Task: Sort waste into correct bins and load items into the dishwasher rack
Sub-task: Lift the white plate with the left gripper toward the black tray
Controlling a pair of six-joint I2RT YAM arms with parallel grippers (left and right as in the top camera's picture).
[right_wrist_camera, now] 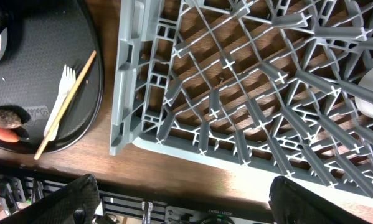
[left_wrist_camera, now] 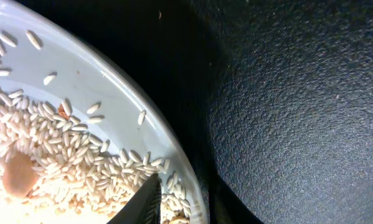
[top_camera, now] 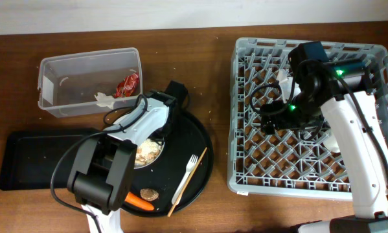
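We count 1 dishwasher rack [top_camera: 310, 110], 1 round black tray [top_camera: 200, 145], 2 bins (clear tub [top_camera: 51, 84], shallow black tray [top_camera: 32, 162]), 1 plate [left_wrist_camera: 111, 74], 1 fork [right_wrist_camera: 65, 78], 1 stick [right_wrist_camera: 86, 65], 1 carrot [top_camera: 138, 202]. Right gripper [right_wrist_camera: 192, 202] is spread wide over the rack. Left gripper [top_camera: 136, 139] is at the plate rim, partly open. Only the left wrist view resolves indiv. grains [left_wrist_camera: 61, 149].

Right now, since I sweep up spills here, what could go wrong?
1. The left fingertip is at the plate rim, where loose grains lie close to the edge; tilting it could spill them onto the round black tray.
2. The carrot lies at that tray's edge beside the left arm; a swing might knock it off.
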